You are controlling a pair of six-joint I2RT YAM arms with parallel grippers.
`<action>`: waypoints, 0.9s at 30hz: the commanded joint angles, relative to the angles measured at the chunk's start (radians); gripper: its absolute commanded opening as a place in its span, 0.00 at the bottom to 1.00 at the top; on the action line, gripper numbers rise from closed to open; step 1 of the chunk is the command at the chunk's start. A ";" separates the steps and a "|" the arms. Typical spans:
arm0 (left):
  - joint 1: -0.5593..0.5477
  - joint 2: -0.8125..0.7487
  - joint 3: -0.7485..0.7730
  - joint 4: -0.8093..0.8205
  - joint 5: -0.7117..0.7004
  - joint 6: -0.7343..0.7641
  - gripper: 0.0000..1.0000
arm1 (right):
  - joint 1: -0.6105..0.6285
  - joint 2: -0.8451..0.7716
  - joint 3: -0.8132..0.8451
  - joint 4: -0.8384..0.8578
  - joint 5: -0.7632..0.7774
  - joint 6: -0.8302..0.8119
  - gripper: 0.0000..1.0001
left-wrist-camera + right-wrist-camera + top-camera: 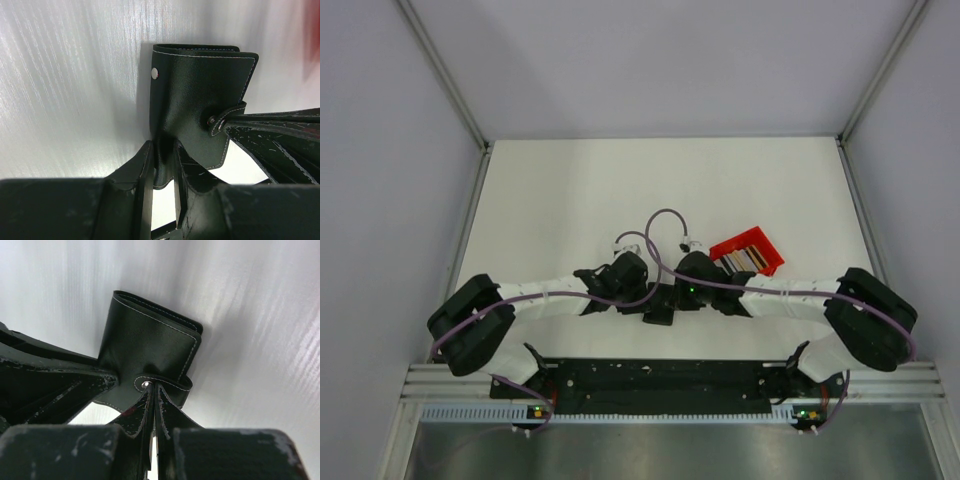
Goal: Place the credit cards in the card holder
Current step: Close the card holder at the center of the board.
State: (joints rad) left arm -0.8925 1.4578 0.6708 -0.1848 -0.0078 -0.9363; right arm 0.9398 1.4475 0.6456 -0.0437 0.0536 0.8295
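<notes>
The black card holder (pixel 200 95) hangs folded shut above the table between both grippers, with white stitching and a snap stud showing. My left gripper (pixel 164 152) is shut on its lower edge. My right gripper (pixel 154 388) is shut on the strap tab (pixel 165 382) that wraps the card holder (pixel 147 342). In the top view the two grippers (pixel 642 298) (pixel 672 298) meet at the table's middle front, and they mostly hide the holder. The credit cards (pixel 744 259) lie stacked in the red tray, behind and to the right of the right gripper.
The red shallow tray (pixel 760 243) sits right of centre on the white table (pixel 570 200). White walls with metal frame rails enclose the left, right and back. Purple cables loop above both wrists.
</notes>
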 commanded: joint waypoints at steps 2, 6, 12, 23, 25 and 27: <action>-0.006 0.019 -0.022 -0.002 0.003 -0.001 0.21 | 0.007 0.034 0.037 0.036 -0.014 -0.007 0.00; -0.006 0.021 -0.023 -0.001 0.003 -0.002 0.21 | 0.007 0.048 0.043 0.063 -0.023 -0.010 0.00; -0.006 0.019 -0.022 -0.001 0.003 0.001 0.21 | 0.007 0.070 0.063 0.047 -0.008 -0.013 0.00; -0.006 0.019 -0.028 0.002 0.003 0.011 0.21 | -0.004 0.154 0.186 -0.162 -0.029 -0.039 0.00; -0.006 0.018 -0.030 0.005 0.003 0.013 0.21 | -0.006 0.180 0.221 -0.206 -0.038 -0.043 0.00; -0.006 0.016 -0.034 0.008 0.003 0.014 0.21 | -0.009 0.204 0.250 -0.241 -0.038 -0.043 0.00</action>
State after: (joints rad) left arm -0.8906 1.4574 0.6701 -0.1852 -0.0082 -0.9367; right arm 0.9333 1.5677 0.8352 -0.2451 0.0200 0.7994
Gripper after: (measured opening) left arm 0.214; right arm 0.003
